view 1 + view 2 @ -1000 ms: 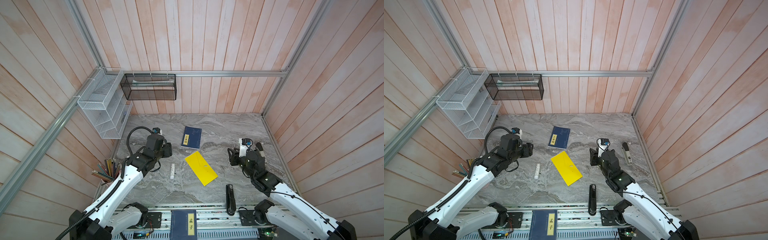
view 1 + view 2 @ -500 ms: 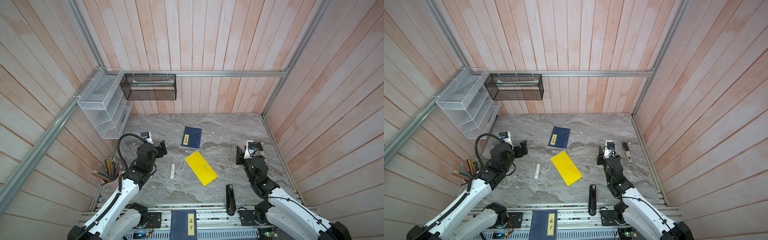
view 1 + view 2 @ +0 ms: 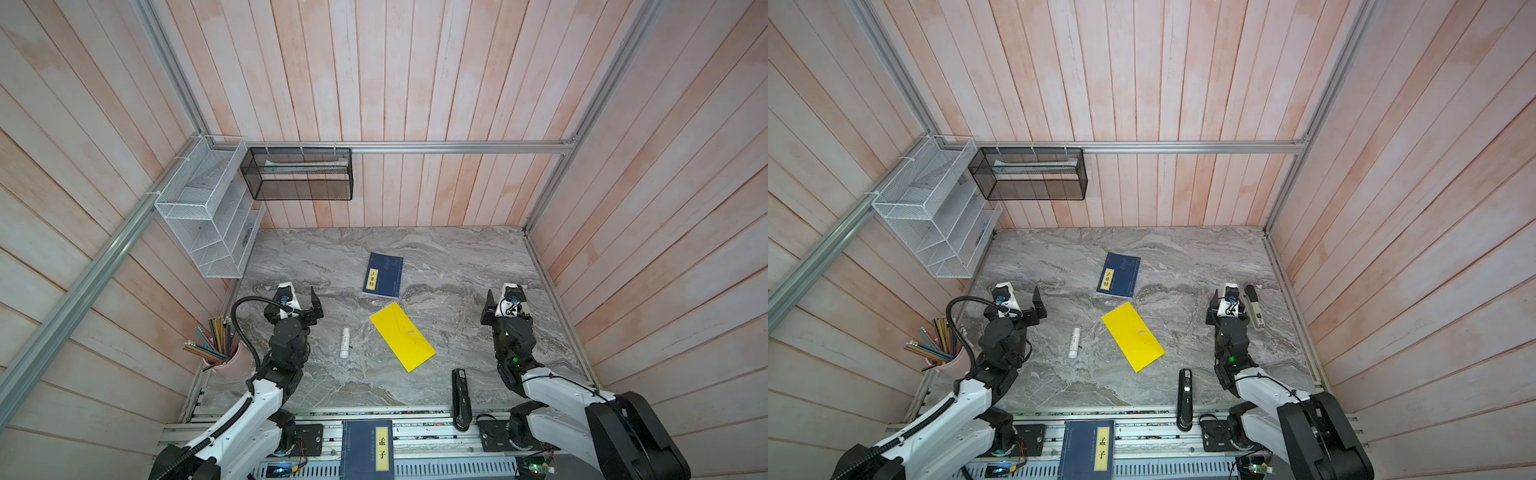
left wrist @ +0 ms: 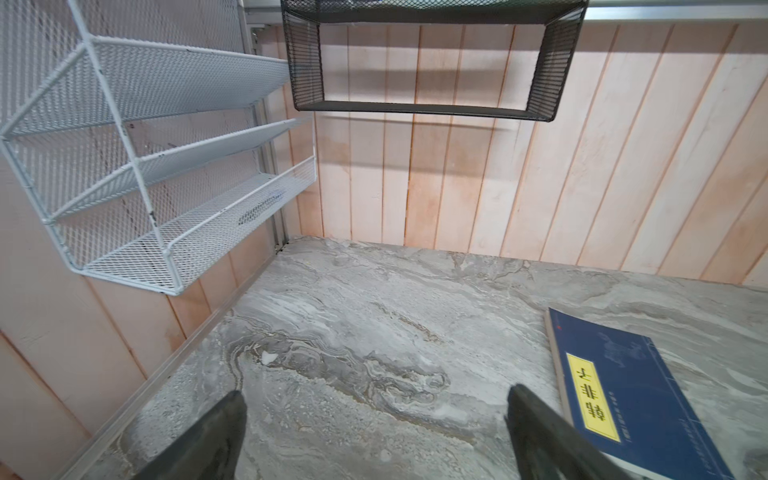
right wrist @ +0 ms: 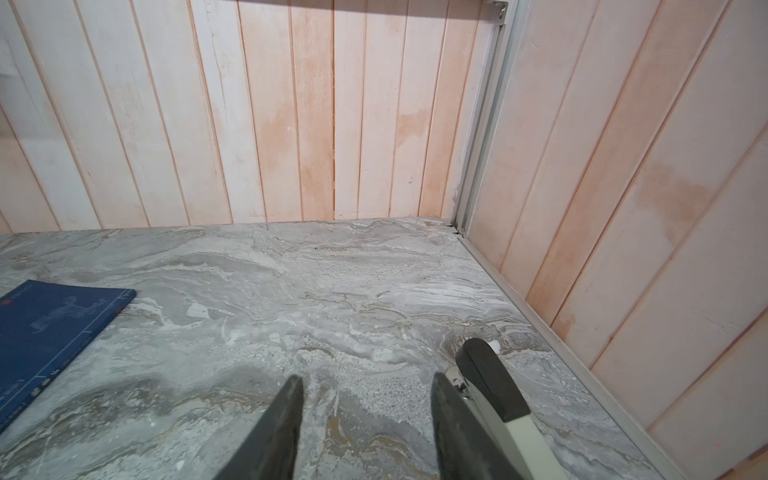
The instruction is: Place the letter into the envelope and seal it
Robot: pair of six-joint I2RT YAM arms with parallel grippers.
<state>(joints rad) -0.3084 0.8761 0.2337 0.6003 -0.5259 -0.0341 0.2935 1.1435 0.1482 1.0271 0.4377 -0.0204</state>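
Note:
The yellow envelope lies flat and slanted on the marble table, between the two arms, with no flap standing out. The letter shows in none of the views. My left gripper hovers left of the envelope, well apart from it. In the left wrist view the left gripper is wide open over bare marble. My right gripper hangs far to the envelope's right. In the right wrist view it is open and empty.
A dark blue book lies behind the envelope. A white glue stick lies left of it, a black stapler at the front. A grey stapler sits beside the right gripper. A pencil cup, white rack and black basket stand left.
Both arms have drawn back from the middle toward their own sides and turned to face the back wall. The left jaws opened wider and the right jaws spread too. The envelope stayed put.

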